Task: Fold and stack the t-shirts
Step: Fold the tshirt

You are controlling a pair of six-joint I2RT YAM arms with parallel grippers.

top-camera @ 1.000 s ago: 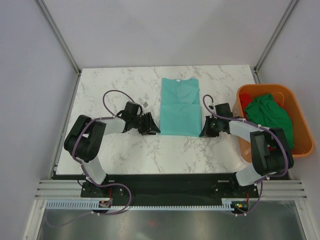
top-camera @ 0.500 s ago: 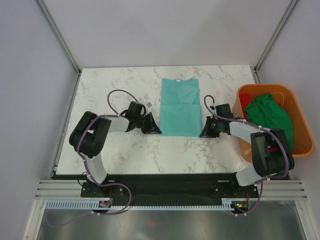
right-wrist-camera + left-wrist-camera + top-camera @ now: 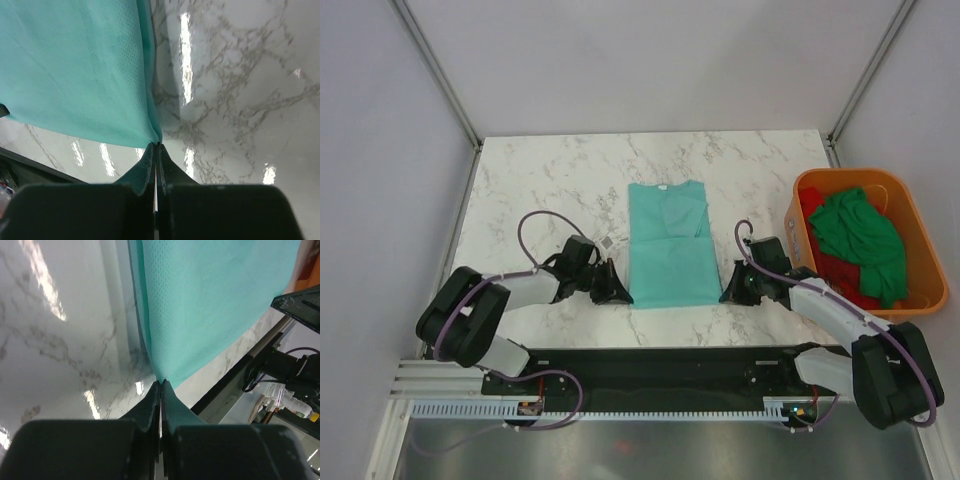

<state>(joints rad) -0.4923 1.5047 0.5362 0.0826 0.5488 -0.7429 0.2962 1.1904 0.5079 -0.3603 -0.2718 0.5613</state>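
A teal t-shirt point(image 3: 668, 243), folded into a long strip, lies in the middle of the marble table point(image 3: 540, 180). My left gripper point(image 3: 621, 297) is shut on its near left corner, and in the left wrist view the teal t-shirt point(image 3: 210, 300) runs straight out from the pinched tips of the left gripper point(image 3: 161, 383). My right gripper point(image 3: 725, 296) is shut on the near right corner; the right wrist view has the right gripper point(image 3: 155, 145) pinching the teal t-shirt point(image 3: 75, 70). A dark green t-shirt point(image 3: 860, 235) and a red t-shirt point(image 3: 840, 275) lie bunched in the tub.
The orange plastic tub point(image 3: 920, 235) stands at the table's right edge, just beyond my right arm. The table's near edge and the black base rail point(image 3: 650, 360) run close behind both grippers. Metal frame posts rise at the far corners.
The left gripper has shut on the shirt's near left corner. Both grippers have drawn back toward the near edge, dragging the teal shirt nearer with them.
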